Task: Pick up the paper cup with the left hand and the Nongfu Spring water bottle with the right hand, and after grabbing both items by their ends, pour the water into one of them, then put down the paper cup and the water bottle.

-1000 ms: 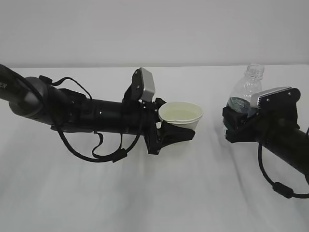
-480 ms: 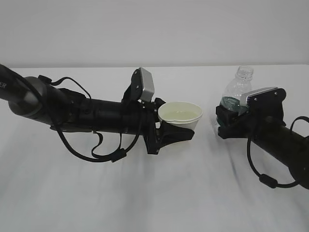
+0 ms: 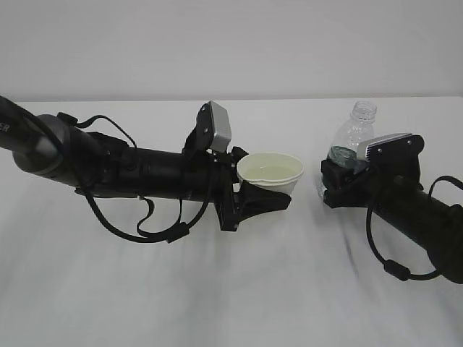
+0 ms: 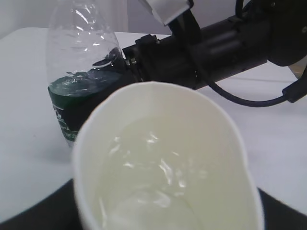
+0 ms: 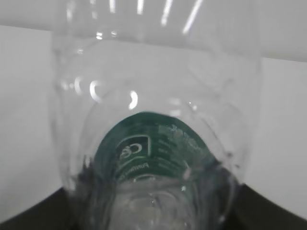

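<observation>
The right claw [image 3: 334,186] covers the bottle's [image 3: 351,144] base; the cup's [image 4: 168,163] near rim runs off the wrist view, blurred.

Matt paper cup [image 3: 271,173]; glossy clear plastic bottle [image 3: 352,141] (ribbed).

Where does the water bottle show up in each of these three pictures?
Exterior view: the bottle stands upright at right, held low by the right gripper.
Left wrist view: upper left, behind the cup, green label facing us.
Right wrist view: it fills the frame, seen close from the side.
Shared landmark: the dark green label, visible in all three.
</observation>
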`<state>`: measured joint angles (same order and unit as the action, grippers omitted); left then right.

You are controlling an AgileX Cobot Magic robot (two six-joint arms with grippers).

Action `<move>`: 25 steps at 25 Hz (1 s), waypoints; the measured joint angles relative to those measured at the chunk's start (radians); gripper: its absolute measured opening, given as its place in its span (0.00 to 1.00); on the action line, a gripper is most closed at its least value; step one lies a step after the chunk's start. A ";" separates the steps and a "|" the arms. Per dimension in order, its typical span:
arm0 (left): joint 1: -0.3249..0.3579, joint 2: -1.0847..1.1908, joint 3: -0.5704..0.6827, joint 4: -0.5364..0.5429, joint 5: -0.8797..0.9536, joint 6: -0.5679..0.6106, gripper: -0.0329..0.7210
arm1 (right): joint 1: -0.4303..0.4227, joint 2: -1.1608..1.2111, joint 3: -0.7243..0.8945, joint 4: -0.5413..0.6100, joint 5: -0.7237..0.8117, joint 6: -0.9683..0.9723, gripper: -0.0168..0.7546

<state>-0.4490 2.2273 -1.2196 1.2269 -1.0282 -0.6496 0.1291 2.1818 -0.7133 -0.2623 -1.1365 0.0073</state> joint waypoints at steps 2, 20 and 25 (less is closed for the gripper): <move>0.000 0.000 0.000 0.000 0.000 0.000 0.60 | 0.000 0.000 0.000 0.000 0.000 0.002 0.54; 0.000 0.000 0.000 0.004 0.003 0.000 0.60 | 0.000 -0.026 0.038 0.004 -0.002 -0.007 0.80; 0.000 0.000 0.000 0.004 0.034 0.000 0.60 | 0.000 -0.086 0.081 0.020 -0.005 -0.017 0.80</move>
<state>-0.4490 2.2273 -1.2196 1.2309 -0.9939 -0.6496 0.1291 2.0961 -0.6328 -0.2420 -1.1414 -0.0093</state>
